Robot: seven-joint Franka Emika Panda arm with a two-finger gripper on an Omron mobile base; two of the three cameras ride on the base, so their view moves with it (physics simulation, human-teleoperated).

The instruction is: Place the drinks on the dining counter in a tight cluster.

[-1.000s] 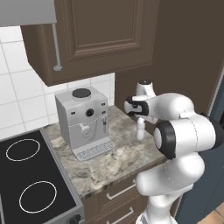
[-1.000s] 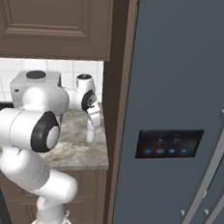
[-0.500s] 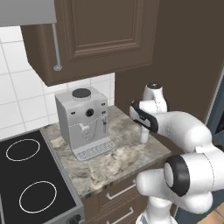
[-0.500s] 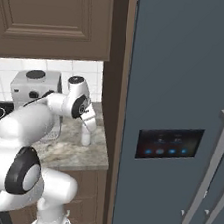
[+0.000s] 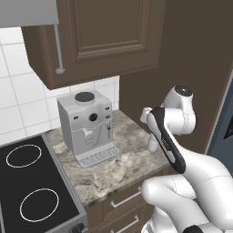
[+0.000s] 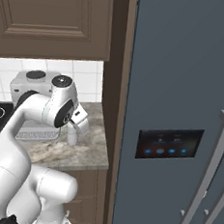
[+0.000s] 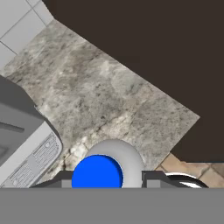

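Left base view: small white bottle is held upright above the right edge of the marbled countertop, right of the silver coffee machine, mostly hidden behind the arm.

Right base view: gripper sits over the bottle's top.

Hand view: blue cap sits between the dark fingertips, which clasp the bottle.

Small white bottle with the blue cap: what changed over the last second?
The arm swung round, elbow dropping lower. The claw stays shut on the small white bottle, held upright above the small counter throughout. The coffee machine and stove did not move.
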